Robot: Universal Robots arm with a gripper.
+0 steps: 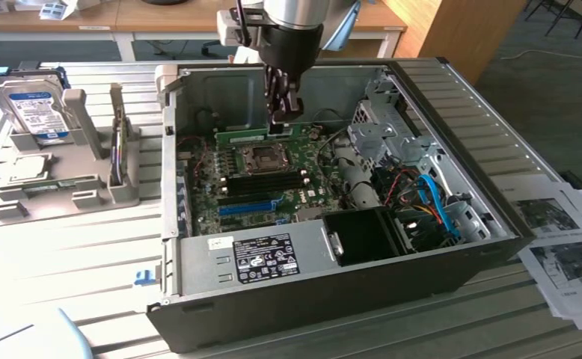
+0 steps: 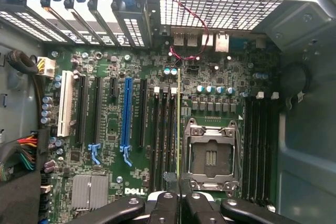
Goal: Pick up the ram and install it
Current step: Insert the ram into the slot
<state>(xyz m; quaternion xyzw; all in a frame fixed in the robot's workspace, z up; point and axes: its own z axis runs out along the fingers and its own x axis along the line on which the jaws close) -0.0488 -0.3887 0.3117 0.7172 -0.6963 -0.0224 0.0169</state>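
Green ram (image 2: pixel 178 124) pinched edge-on between nearly closed jaws, above motherboard (image 2: pixel 107 129).

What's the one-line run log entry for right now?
claw: shut on thin green ram stick | where: at black memory slots beside empty metal processor socket, inside open dark computer case | seated: cannot tell

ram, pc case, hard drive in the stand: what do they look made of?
ram: green circuit-board laminate, matte; a thin flat strip.
pc case: sheet metal, probably steel; dull grey, smooth outer panel, punched holes inside.
hard drive: silvery metal shell, maybe aluminium, under a glossy blue-and-white printed label.
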